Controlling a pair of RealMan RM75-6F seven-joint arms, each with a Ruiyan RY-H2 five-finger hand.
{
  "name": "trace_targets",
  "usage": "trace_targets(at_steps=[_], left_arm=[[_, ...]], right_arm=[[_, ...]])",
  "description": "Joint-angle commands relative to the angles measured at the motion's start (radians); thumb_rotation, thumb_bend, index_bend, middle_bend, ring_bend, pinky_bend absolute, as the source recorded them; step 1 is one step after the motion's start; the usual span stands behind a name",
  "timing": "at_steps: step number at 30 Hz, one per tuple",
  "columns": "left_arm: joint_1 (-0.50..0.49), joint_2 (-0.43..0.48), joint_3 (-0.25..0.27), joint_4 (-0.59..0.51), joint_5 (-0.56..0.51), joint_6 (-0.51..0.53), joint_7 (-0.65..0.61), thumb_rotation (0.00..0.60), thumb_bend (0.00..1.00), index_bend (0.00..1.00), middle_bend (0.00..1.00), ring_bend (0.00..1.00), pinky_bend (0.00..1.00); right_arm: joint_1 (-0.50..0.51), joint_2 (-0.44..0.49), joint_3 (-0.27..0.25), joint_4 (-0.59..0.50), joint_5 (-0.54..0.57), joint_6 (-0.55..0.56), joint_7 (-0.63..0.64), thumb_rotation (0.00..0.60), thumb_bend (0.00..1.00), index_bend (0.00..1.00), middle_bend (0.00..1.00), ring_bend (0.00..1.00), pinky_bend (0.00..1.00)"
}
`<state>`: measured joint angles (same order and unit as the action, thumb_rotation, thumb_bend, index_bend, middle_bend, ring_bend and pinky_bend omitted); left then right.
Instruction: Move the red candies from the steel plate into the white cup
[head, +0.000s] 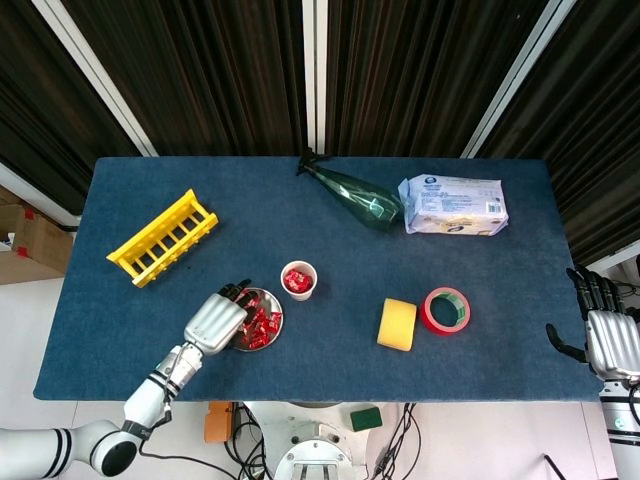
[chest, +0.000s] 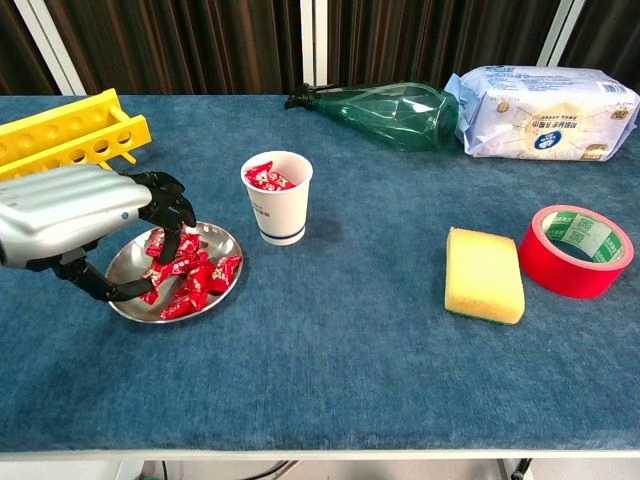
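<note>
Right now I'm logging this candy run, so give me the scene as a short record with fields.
left hand: over the steel plate, fingers curled down among the red candies; whether it grips one, cannot tell
right hand: off the table's right edge, holding nothing
white cup: upright, right of the plate, red candies already inside
plate: still holds a pile of candies
</note>
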<state>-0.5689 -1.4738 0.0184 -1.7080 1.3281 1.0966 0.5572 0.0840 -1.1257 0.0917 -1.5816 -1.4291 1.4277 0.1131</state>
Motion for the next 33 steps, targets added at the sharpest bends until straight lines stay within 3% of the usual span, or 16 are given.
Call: trace_targets(at_steps=[1,9,15,25,33], left_arm=[[0.004,0.020,-0.014,-0.021,0.008,0.019,-0.002,0.600,0.33,0.58,0.24,0.08,0.23],[-0.025,0.085,-0.089,-0.106,-0.005,0.036,0.028,0.600,0.33,0.58,0.24,0.08,0.23],[-0.098,0.076,-0.174,-0.138,-0.079,-0.008,0.094,0.600,0.33,0.58,0.24,0.08,0.23],[-0.246,-0.040,-0.281,-0.038,-0.253,-0.091,0.154,0.600,0.33,0.59,0.24,0.08,0.23],[-0.329,-0.118,-0.295,0.046,-0.336,-0.108,0.193,0.600,0.33,0.59,0.24,0.08,0.23]], right_arm=[[-0.001,0.000,0.000,0.000,-0.001,0.001,0.001,0.600,0.33,0.00,0.00,0.00,0.00],[-0.002,0.001,0.000,-0.001,-0.003,0.004,0.003,0.600,0.33,0.00,0.00,0.00,0.00],[-0.002,0.000,-0.001,-0.001,-0.004,0.005,0.001,0.600,0.33,0.00,0.00,0.00,0.00],[-0.002,0.004,0.001,0.003,-0.003,0.005,0.013,0.600,0.33,0.00,0.00,0.00,0.00],[0.000,0.006,0.002,0.006,0.000,-0.002,0.019,0.600,0.33,0.00,0.00,0.00,0.00]])
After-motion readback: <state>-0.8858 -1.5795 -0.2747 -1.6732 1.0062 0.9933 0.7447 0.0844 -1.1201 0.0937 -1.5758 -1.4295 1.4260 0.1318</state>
